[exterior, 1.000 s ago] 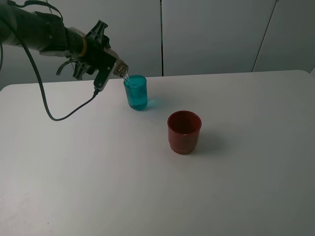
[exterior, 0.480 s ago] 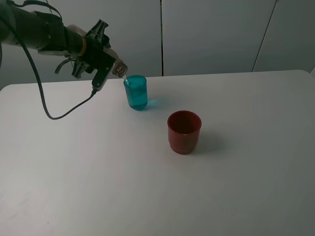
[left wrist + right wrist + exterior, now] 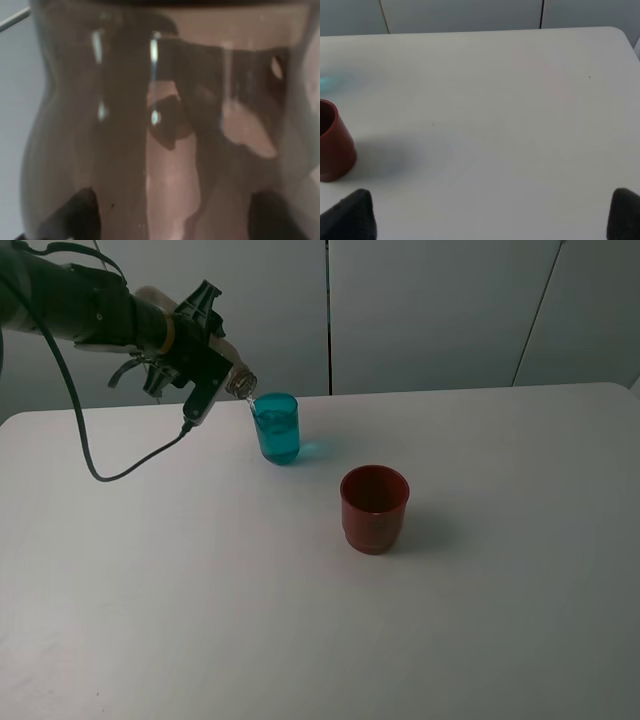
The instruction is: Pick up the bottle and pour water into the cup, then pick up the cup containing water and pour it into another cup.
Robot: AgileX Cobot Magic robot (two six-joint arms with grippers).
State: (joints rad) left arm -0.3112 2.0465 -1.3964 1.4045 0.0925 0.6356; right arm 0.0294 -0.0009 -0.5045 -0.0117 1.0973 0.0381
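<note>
Teal cup [image 3: 277, 428] stands upright on the worktop [image 3: 500, 620], at roughly 11 o'clock from the red cup [image 3: 374, 508], the two well apart. Bottle [image 3: 240, 383] is up off the worktop in the left jaws, tipped far over. Its long axis runs from 10 o'clock down toward 4 o'clock in the high view, open mouth at the low end, just above the teal cup's rim on its 10 o'clock side. Left jaws pinch the bottle round its body, with the neck and mouth poking out beyond them. Water is running right now in a thin stream into the teal cup. Key relation for the next move, as I judge it: the mouth has to sit over the rim until the pour ends, then the bottle gets righted. Teal cup lies at about 4 o'clock from the left jaws, close by, so left is by far the nearer side. Right jaws are not in the high view. The right wrist view shows them spread wide, holding nothing, with the red cup at the frame edge and only a teal smear beyond it. Left wrist view is filled by the blurred, tinted bottle wall, no cup visible, so only the high view gives mouth-to-rim alignment.
</note>
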